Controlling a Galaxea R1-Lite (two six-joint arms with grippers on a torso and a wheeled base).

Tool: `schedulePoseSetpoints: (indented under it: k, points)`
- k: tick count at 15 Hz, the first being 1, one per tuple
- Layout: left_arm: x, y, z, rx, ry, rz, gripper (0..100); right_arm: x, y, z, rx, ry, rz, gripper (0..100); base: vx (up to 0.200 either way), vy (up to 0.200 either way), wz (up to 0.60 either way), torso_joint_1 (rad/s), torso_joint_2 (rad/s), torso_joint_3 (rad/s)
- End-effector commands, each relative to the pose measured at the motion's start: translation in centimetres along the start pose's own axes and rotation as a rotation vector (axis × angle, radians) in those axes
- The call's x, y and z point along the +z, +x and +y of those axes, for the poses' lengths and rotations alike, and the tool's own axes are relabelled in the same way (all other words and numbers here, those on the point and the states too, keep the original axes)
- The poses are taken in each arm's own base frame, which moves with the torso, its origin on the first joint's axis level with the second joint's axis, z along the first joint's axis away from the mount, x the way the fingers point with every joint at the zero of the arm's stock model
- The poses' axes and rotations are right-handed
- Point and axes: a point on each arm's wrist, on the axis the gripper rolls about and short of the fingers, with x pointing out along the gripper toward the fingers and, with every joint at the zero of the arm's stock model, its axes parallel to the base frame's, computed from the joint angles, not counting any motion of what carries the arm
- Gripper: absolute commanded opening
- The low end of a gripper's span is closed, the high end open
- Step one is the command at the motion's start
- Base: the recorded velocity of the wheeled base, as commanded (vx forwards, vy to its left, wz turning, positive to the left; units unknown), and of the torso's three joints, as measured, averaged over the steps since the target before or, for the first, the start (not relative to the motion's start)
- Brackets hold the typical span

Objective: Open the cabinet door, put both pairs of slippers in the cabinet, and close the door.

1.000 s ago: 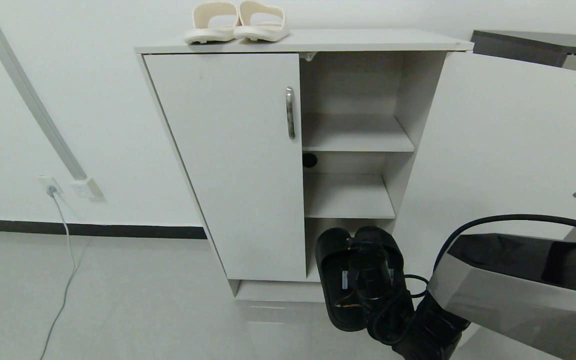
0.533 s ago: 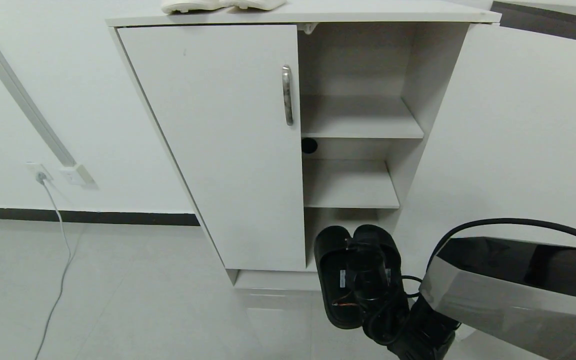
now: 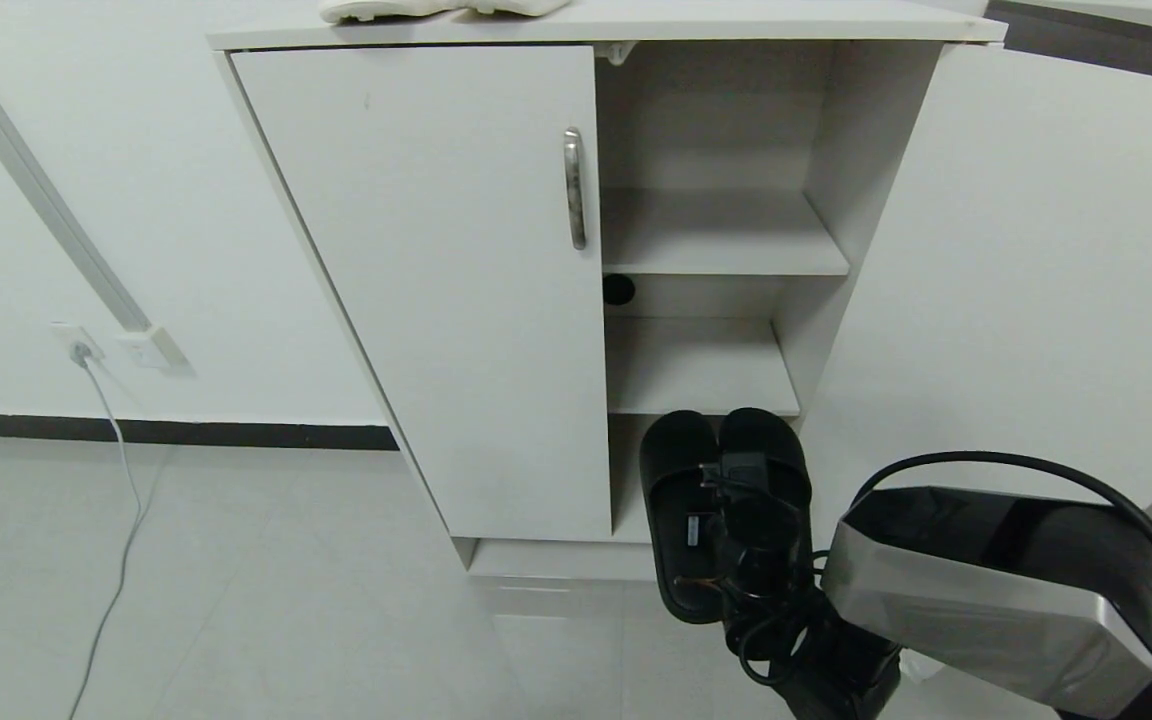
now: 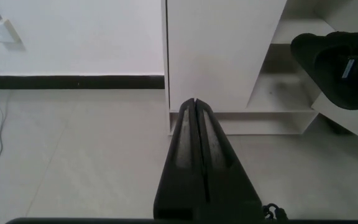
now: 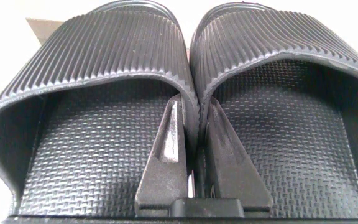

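Note:
The white cabinet (image 3: 436, 300) stands against the wall with its right door (image 3: 1016, 270) swung open and its left door shut. My right gripper (image 3: 741, 490) is shut on the pair of black slippers (image 3: 701, 500), pinching their two inner walls together (image 5: 194, 118). The toes of the pair point into the bottom compartment, at its mouth. A cream pair of slippers (image 3: 436, 8) lies on the cabinet top, partly cut off by the frame. My left gripper (image 4: 194, 109) is shut with nothing in it, low over the floor in front of the cabinet; the black slippers (image 4: 337, 62) show beyond it.
Two bare shelves (image 3: 716, 240) sit above the bottom compartment. A metal handle (image 3: 574, 188) is on the shut left door. A wall socket with a grey cable (image 3: 101, 440) is at the left. Open tiled floor (image 3: 236, 600) lies before the cabinet.
The head camera has tilted down and moved closer. My right gripper has carried the black slippers forward, toes now nearer the bottom compartment.

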Motion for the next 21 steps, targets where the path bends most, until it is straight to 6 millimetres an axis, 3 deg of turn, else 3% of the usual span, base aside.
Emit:
schedulePoseSetpoints:
  k: [1, 5, 15, 21]
  points:
    - [0.0, 0.0, 0.0, 0.000, 0.000, 0.001, 0, -0.1, 0.2, 0.0, -0.003, 0.000, -0.002, 0, 0.000, 0.000, 0.00, 0.000, 0.00, 0.000]
    - [0.0, 0.0, 0.0, 0.000, 0.000, 0.001, 0, 0.1, 0.2, 0.0, -0.003, 0.006, -0.009, 0, 0.000, 0.000, 0.00, 0.000, 0.00, 0.000]
    - [0.0, 0.0, 0.0, 0.002, 0.000, 0.001, 0, 0.8, 0.3, -0.1, -0.006, 0.011, -0.018, 0, 0.200, 0.000, 0.00, 0.003, 0.00, 0.002]
    - [0.0, 0.0, 0.0, 0.000, -0.005, 0.001, 0, 0.7, 1.2, -0.9, -0.021, -0.011, -0.008, 0, 0.000, 0.000, 0.00, 0.000, 0.00, 0.000]
